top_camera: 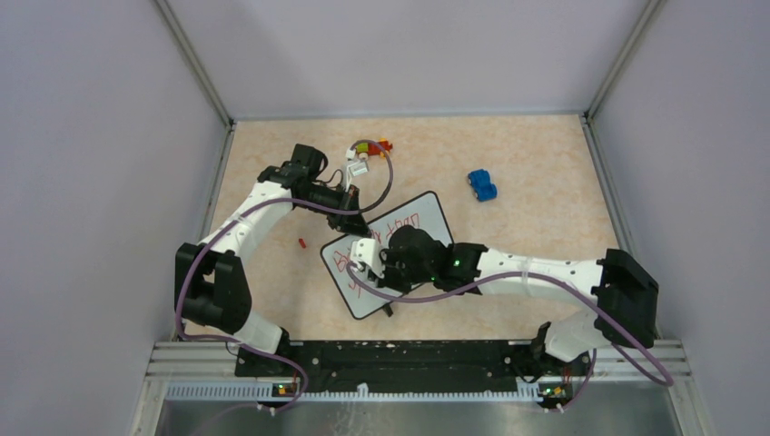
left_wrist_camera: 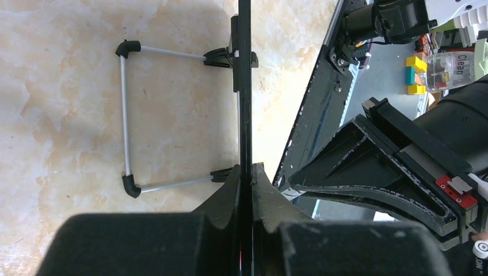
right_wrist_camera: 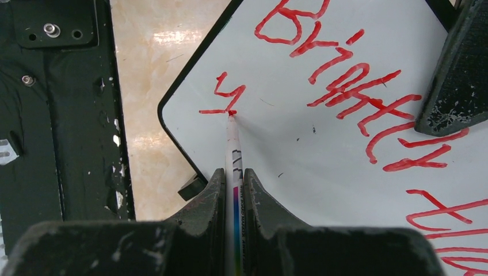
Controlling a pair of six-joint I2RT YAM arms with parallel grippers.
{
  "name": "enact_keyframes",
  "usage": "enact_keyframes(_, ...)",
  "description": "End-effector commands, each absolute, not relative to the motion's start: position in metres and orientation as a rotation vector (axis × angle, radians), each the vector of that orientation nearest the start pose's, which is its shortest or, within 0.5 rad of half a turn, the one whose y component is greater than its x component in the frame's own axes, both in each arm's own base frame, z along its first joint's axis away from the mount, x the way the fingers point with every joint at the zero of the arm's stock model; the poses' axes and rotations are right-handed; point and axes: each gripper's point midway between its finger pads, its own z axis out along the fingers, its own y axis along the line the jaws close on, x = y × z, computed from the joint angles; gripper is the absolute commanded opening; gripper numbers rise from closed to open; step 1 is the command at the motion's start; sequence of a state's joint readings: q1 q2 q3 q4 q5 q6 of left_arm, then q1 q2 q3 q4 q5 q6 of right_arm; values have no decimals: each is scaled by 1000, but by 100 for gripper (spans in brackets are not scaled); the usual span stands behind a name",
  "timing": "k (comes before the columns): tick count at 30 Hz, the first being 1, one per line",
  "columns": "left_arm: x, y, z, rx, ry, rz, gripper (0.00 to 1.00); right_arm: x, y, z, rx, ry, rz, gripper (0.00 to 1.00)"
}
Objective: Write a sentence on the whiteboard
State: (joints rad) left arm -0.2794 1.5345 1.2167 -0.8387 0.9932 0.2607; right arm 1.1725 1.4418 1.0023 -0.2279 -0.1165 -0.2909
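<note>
Left gripper (left_wrist_camera: 246, 172) was clamped narrow on the edge of the whiteboard (top_camera: 419, 218), which sat mid-table between the two arms with its wire stand (left_wrist_camera: 124, 115) out behind it. On its face the sentence (right_wrist_camera: 345, 75) read "Brighter", with another word running off at the lower right. A second line held only a y-like first mark, so I judged the writing past halfway, with most of that second line left to do. Right gripper (right_wrist_camera: 233, 181) pinched the marker (right_wrist_camera: 232, 144), its red tip touching the board at that mark.
</note>
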Motion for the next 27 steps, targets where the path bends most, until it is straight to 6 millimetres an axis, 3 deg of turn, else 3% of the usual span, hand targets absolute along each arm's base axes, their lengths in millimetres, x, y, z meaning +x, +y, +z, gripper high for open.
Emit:
enact_keyframes(1, 239, -218, 173, 936, 2290, -1333, 0, 165, 364, 149, -1520, 1689, 550, 0)
enact_keyframes(8, 241, -219, 173, 933, 2291, -1338, 0, 173, 355, 156, -1494, 1688, 522, 0)
enact_keyframes(14, 241, -219, 174, 937, 2289, -1336, 0, 177, 363, 165, -1478, 1667, 530, 0)
enact_keyframes(27, 241, -219, 174, 937, 2290, -1335, 0, 173, 380, 165, -1499, 1651, 576, 0)
